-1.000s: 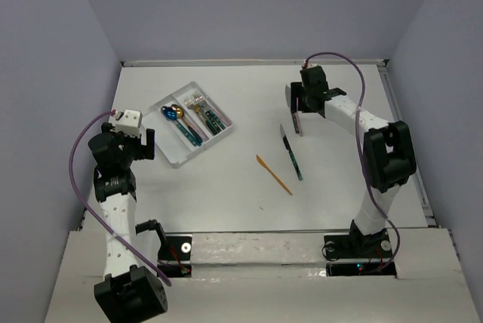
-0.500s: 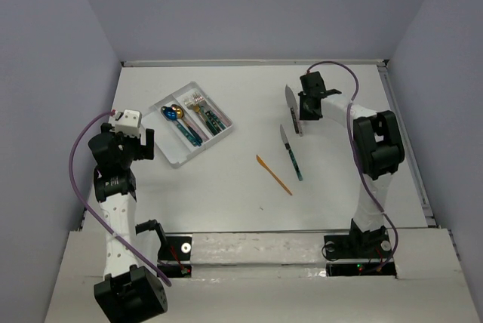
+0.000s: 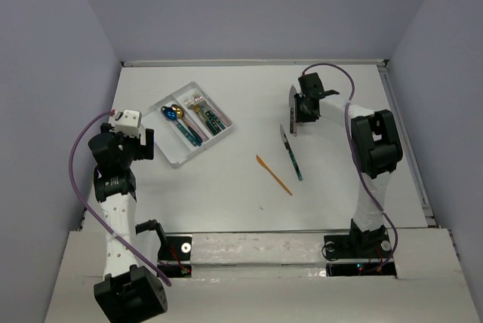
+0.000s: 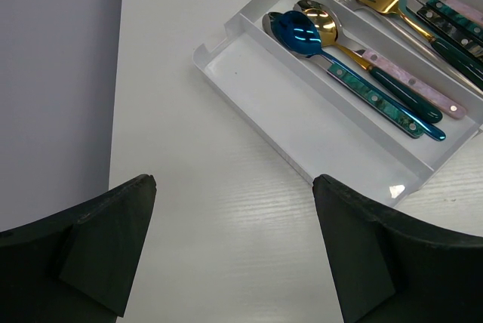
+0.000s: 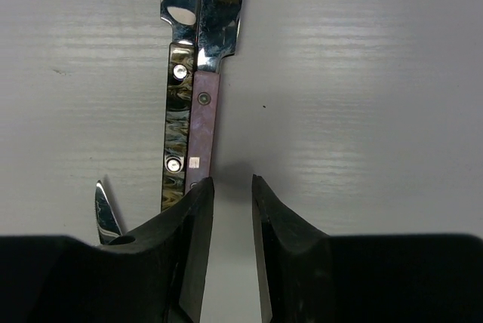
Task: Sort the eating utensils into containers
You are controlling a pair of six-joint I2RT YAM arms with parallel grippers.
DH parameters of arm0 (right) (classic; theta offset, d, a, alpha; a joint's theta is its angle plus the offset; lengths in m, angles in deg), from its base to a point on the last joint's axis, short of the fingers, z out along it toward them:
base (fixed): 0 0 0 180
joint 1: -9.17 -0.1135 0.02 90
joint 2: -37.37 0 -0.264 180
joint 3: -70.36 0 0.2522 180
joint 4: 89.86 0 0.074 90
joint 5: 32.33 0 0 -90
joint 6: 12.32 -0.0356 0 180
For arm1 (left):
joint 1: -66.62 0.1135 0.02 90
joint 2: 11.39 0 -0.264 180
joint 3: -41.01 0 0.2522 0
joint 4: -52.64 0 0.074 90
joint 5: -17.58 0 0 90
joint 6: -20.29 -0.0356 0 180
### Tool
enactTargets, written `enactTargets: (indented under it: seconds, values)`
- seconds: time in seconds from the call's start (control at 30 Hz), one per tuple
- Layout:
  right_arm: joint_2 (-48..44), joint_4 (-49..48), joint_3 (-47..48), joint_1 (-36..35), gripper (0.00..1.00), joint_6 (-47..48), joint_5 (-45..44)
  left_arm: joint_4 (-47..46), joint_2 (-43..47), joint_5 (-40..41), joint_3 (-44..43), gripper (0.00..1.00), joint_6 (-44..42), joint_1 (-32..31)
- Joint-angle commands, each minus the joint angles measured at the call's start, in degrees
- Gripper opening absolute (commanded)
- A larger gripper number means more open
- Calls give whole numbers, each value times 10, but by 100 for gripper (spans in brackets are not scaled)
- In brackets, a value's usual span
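Left end effector (image 4: 232, 186) hangs with fingers wide apart over the white desk (image 3: 226, 202), just short of the clear tray (image 4: 219, 38) — spoons (image 4: 302, 32) in its middle compartment, forks (image 4: 385, 2) in the far one. Mid-desk lie an orange knife (image 3: 273, 174) and a teal-handled knife (image 3: 293, 155), near each other but apart. Right end effector (image 5: 232, 187), fingers narrowly apart and gripping nothing, sits at the handle ends of a dark-handled knife (image 5: 178, 134) and a pink-handled knife (image 5: 205, 119) — side by side, touching.

Blue-headed spoon (image 4: 300, 32) on a plain blue handle, gold-headed spoon (image 4: 321, 17) and pale translucent tray (image 4: 226, 66). On the white table (image 3: 226, 202), an all-orange knife (image 3: 274, 174). Far right, pink-handled knife (image 5: 204, 123) and dark mottled-handled knife (image 5: 177, 123).
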Motion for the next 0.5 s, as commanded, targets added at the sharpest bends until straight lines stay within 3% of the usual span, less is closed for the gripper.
enactTargets:
  seconds: [0.0,0.47]
  values:
    - [-27,-20,14,-2,33,17,30,-21,5,4,6,99,4,2]
    - [9,-19,37,-2,31,10,28,-21,7,4,9,99,3,2]
